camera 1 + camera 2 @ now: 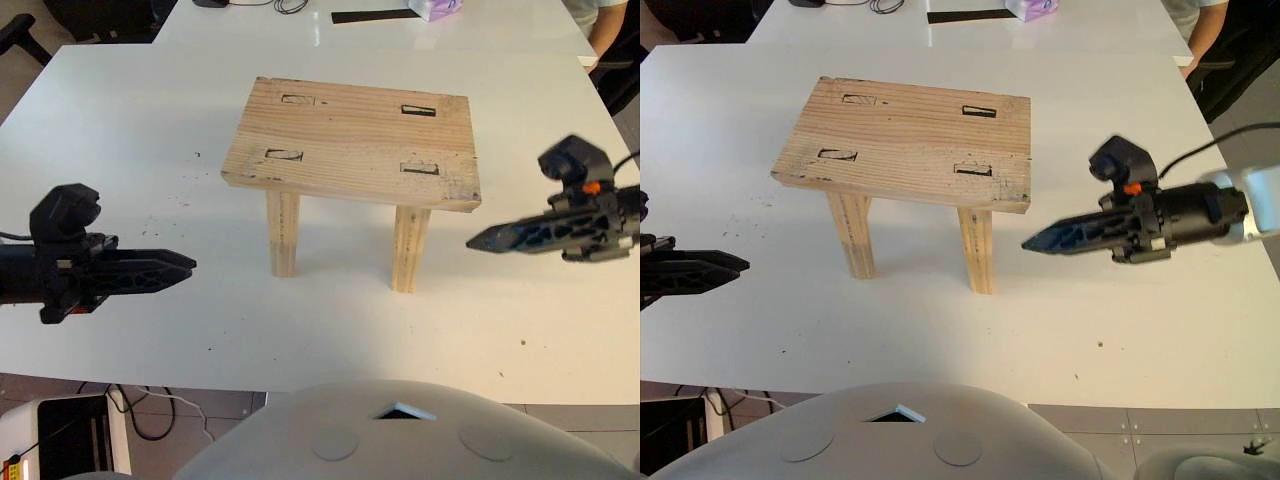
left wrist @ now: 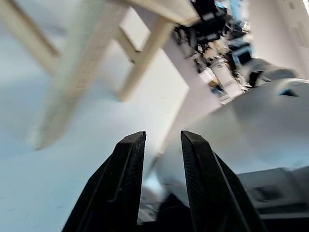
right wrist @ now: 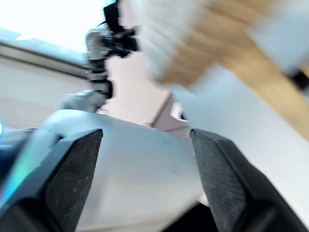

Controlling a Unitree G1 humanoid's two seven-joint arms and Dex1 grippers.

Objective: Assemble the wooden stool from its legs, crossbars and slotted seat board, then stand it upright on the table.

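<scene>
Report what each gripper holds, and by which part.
Nothing is held. The left gripper, mostly shut, and the right gripper, partly open, are both empty, one on either side of the stool, which stands upright on the table, untouched.

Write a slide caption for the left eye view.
Finished wooden stool standing upright on the white table, left gripper and right gripper apart from it.

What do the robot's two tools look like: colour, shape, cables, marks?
The left black pointed tool and the right black pointed tool each carry a rounded black camera on top. The right one has an orange mark, a black cable and a white forearm.
</scene>
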